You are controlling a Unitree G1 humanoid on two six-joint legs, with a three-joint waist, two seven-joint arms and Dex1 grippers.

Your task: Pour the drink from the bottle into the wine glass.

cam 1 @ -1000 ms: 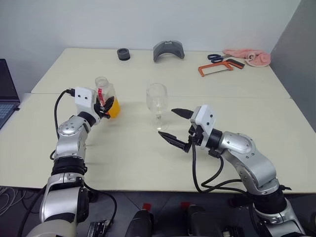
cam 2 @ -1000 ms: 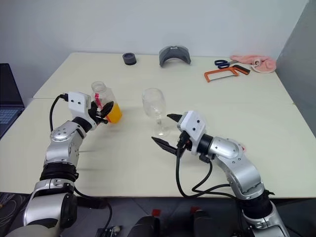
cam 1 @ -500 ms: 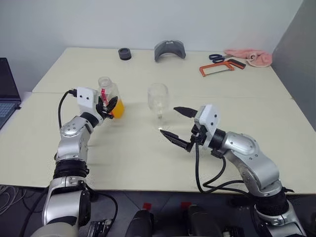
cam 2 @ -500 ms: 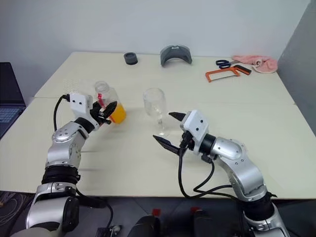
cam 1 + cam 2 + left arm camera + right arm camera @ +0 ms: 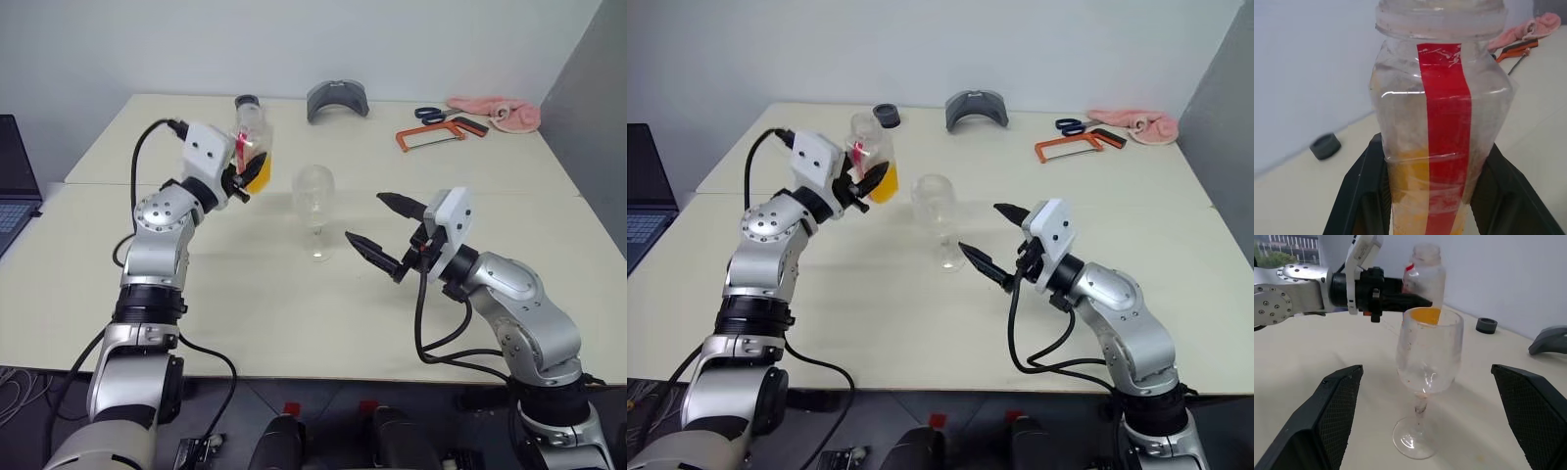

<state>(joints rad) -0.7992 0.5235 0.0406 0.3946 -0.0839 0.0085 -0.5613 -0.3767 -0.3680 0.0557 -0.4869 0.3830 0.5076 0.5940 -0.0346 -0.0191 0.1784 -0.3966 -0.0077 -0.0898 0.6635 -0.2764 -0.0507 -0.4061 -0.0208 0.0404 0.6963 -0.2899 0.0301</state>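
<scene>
While left gripper (image 5: 238, 174) jaws clamp bottle (image 5: 253, 147), right gripper (image 5: 384, 233) agape beside wine glass (image 5: 313, 196).

My left wrist view cuts the bottle (image 5: 1442, 127) off above its neck ring and through the drink (image 5: 1415, 196), so I cannot see its mouth or base. My left gripper (image 5: 242, 174) fingers cover its lower sides. The wine glass (image 5: 1426, 377) hides part of the bottle behind it.

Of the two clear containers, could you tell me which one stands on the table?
The wine glass stands upright on the table, empty. The bottle is held in the air by the left tool.
</scene>
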